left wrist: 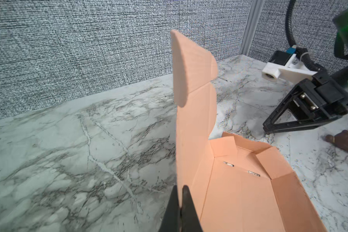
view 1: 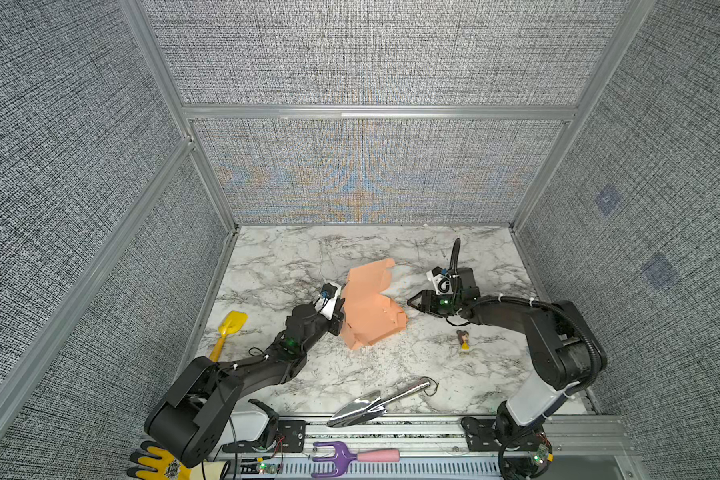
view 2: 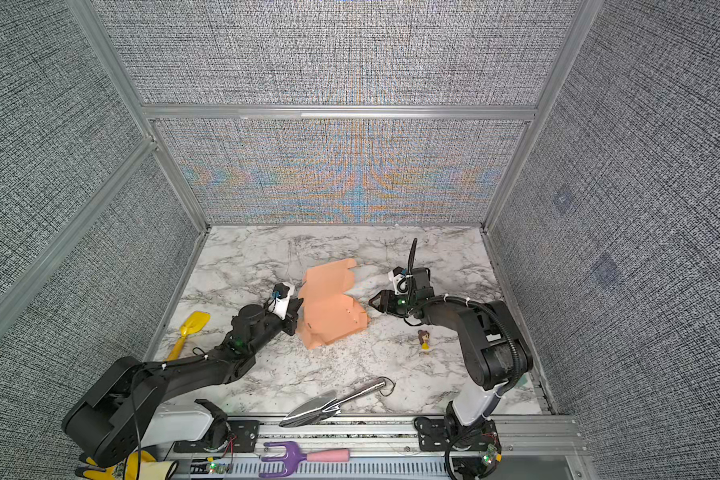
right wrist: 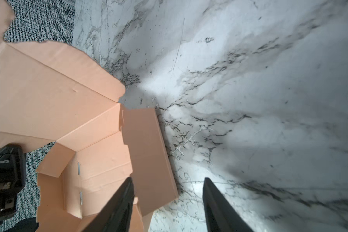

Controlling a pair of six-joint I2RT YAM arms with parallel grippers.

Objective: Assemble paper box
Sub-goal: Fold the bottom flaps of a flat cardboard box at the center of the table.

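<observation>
The salmon-pink paper box [view 1: 371, 307] [view 2: 329, 311] lies half folded on the middle of the marble table, its walls partly raised and a long lid panel standing up. My left gripper [view 1: 341, 309] [view 2: 299, 309] [left wrist: 180, 189] is shut on the near edge of that upright panel [left wrist: 193, 120]. My right gripper [view 1: 410, 302] [view 2: 371, 302] [right wrist: 168, 179] is open just right of the box. In the right wrist view a corner of the box's side wall [right wrist: 149, 150] lies between its fingers; I cannot tell whether they touch it.
A yellow toy shovel [view 1: 229, 332] lies at the left table edge. A small figurine [view 1: 463, 338] lies under the right arm. At the front edge are a metal trowel [view 1: 375, 403], a purple hand rake [view 1: 341, 457] and a yellow-black glove [view 1: 159, 465].
</observation>
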